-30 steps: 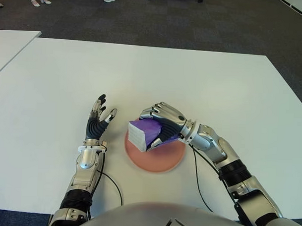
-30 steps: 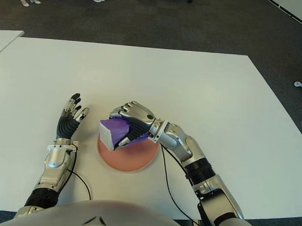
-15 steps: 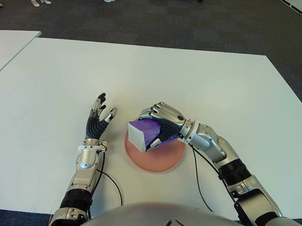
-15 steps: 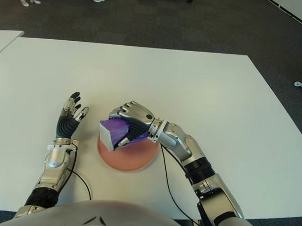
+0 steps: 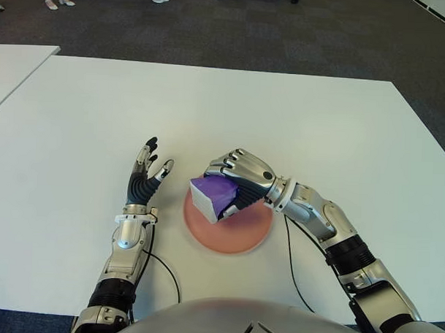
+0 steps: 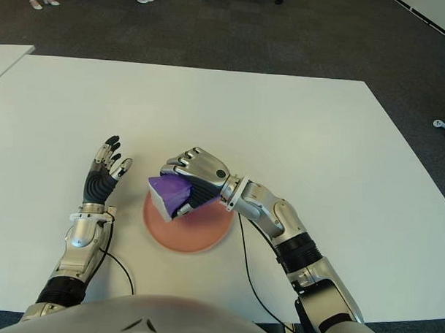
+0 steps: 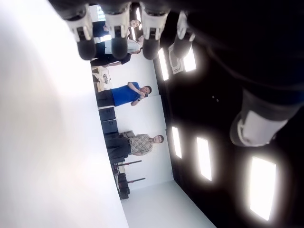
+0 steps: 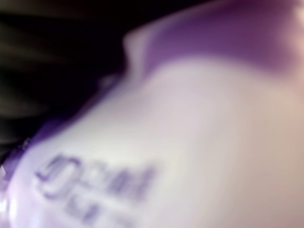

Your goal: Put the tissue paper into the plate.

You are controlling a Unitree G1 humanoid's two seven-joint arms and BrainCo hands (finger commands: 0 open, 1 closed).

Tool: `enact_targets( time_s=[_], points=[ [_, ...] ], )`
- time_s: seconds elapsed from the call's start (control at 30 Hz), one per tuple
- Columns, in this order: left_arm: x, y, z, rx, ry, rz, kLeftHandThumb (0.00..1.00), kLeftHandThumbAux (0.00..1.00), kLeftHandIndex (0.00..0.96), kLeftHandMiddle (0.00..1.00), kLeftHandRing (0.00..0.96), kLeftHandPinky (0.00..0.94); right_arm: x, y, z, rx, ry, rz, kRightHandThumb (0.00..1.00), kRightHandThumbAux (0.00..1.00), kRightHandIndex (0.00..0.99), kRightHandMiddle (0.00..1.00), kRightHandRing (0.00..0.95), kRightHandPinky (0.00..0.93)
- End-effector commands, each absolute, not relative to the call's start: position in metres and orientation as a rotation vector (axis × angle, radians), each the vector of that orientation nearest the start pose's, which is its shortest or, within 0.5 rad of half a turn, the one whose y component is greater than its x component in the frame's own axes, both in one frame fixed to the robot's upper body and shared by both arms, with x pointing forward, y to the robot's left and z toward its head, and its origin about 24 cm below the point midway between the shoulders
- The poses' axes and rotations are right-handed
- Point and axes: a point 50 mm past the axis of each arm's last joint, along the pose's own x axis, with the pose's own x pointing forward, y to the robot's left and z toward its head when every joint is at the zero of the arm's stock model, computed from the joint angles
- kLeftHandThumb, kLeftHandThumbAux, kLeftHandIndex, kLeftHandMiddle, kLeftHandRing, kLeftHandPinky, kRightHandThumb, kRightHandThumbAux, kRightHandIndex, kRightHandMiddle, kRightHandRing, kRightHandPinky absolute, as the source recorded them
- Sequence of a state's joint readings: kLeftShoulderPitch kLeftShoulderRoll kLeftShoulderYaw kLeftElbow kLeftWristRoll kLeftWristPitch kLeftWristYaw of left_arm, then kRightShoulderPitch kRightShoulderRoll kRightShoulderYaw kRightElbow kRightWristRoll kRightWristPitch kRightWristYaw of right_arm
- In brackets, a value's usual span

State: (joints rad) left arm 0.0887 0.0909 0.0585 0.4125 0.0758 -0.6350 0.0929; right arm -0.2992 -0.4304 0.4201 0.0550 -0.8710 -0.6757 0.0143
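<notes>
your right robot hand [image 5: 240, 174] is curled over a purple tissue pack [image 5: 210, 194], fingers wrapped across its top and far side, thumb tucked underneath. the pack sits tilted in that grip, its white end face pointing toward the left side of the scene, and it is held directly over the pink plate [image 5: 235, 233]. from the head views you can't tell whether its low corner is touching the plate or just above it; the right wrist view is filled by purple wrapper pressed close to the camera, which fits a tight hold but tells you nothing about the gap.

the over-the-top grasp makes sense here: it leaves the underside of the pack mostly free, so it can settle onto the plate without the fingers getting pinned beneath it. the thumb is the one part likely to be caught under it.

your left robot hand [image 5: 145, 175] shows just to the left of the plate, palm facing sideways toward it, fingers spread and holding nothing. it looks idle, kept clear of the plate's rim so it won't be in the way.

the white bench [image 5: 297, 118] carries nothing else near the work area.

judging from this, the carry is done and the release is what remains. lower until the pack sits flatter on the plate, then loosen the fingers slowly; a tilted pack let go early could tip over the near-left rim.
</notes>
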Motion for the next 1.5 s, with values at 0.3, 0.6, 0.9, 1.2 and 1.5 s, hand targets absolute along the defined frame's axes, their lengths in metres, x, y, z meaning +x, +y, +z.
enact_targets(
  time_s=[0.3,0.6,0.9,1.2,1.5],
  points=[
    [0.196,0.193,-0.031,0.164,-0.015,0.106,0.0,0.484,0.0,0.0,0.0,0.0,0.244,-0.085,0.087,-1.48,-0.81,0.94,0.051,0.408,0.006,0.008,0.006,0.005],
    [0.195,0.194,-0.031,0.151,-0.009,0.114,0.0,0.498,0.0,0.0,0.0,0.0,0.242,-0.088,0.081,-1.476,-0.82,0.94,0.015,0.351,0.0,0.0,0.0,0.0],
    [0.194,0.194,-0.029,0.159,-0.035,0.117,0.0,0.505,0.0,0.0,0.0,0.0,0.24,-0.089,0.078,-1.464,-0.828,0.945,0.003,0.333,0.0,0.0,0.0,0.0],
    [0.193,0.194,-0.029,0.161,-0.033,0.117,0.01,0.503,0.0,0.0,0.0,0.0,0.239,-0.091,0.075,-1.459,-0.825,0.954,0.0,0.325,0.0,0.0,0.0,0.0],
    [0.194,0.194,-0.029,0.161,-0.037,0.109,0.015,0.493,0.0,0.0,0.0,0.0,0.239,-0.092,0.073,-1.465,-0.82,0.972,0.0,0.325,0.0,0.0,0.0,0.0]
  ],
)
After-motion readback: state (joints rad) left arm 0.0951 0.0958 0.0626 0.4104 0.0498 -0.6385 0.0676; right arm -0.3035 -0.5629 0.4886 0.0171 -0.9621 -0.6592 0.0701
